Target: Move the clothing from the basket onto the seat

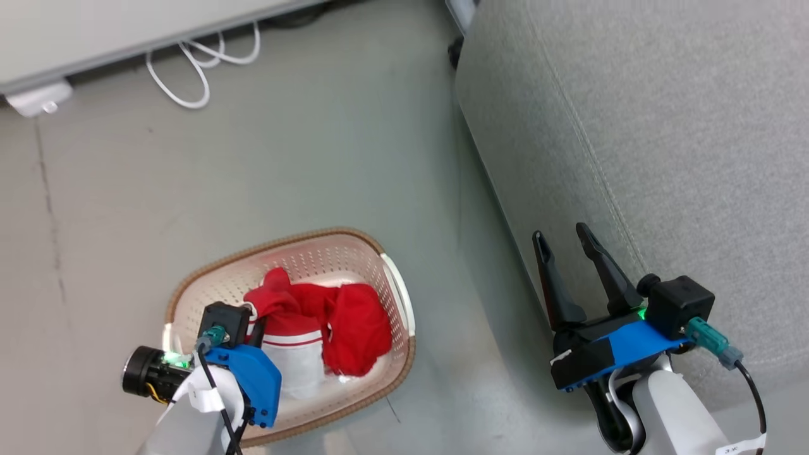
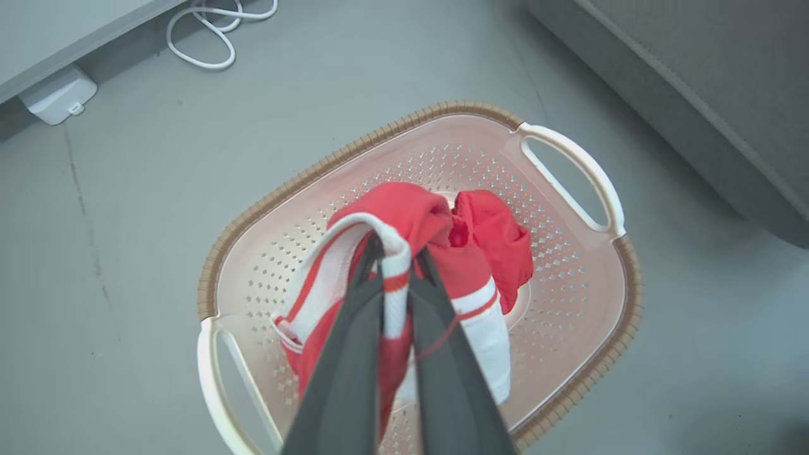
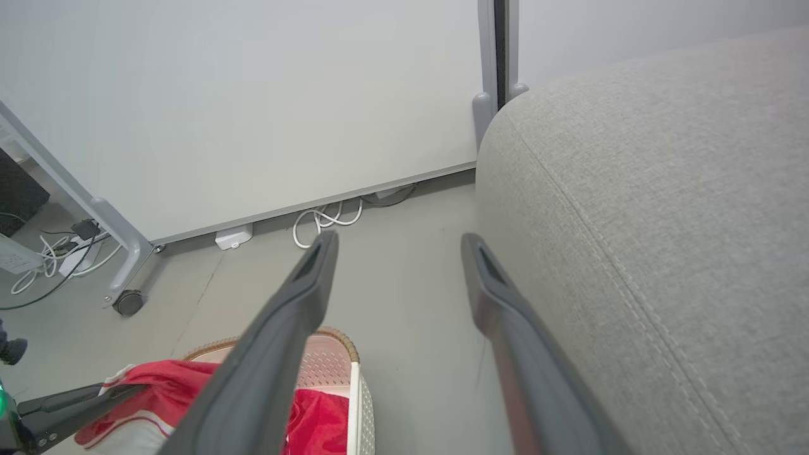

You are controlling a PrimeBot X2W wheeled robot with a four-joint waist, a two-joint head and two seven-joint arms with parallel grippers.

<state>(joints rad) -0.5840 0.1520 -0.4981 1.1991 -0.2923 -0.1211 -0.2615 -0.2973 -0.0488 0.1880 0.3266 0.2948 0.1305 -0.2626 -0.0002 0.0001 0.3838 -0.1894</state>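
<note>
The cream perforated basket (image 1: 328, 256) (image 2: 569, 297) (image 3: 328, 360) with a brown rim stands on the grey floor. In it lies the red clothing (image 1: 357, 322) (image 2: 496, 237) (image 3: 313, 417). My left gripper (image 1: 256, 328) (image 2: 398, 248) is over the basket, shut on a fold of the red garment with white stripe trim (image 2: 404, 212), which hangs raised from its fingers. My right gripper (image 1: 560, 232) (image 3: 398, 240) is open and holds nothing, beside the front edge of the light grey seat (image 1: 663, 126) (image 2: 695, 76) (image 3: 663, 189).
A white cable (image 1: 202, 63) (image 2: 202, 38) and a small white box (image 1: 38, 98) (image 2: 57, 95) lie on the floor by the wall panel. A wheeled grey frame leg (image 3: 129, 302) stands at the left. Bare floor separates basket and seat.
</note>
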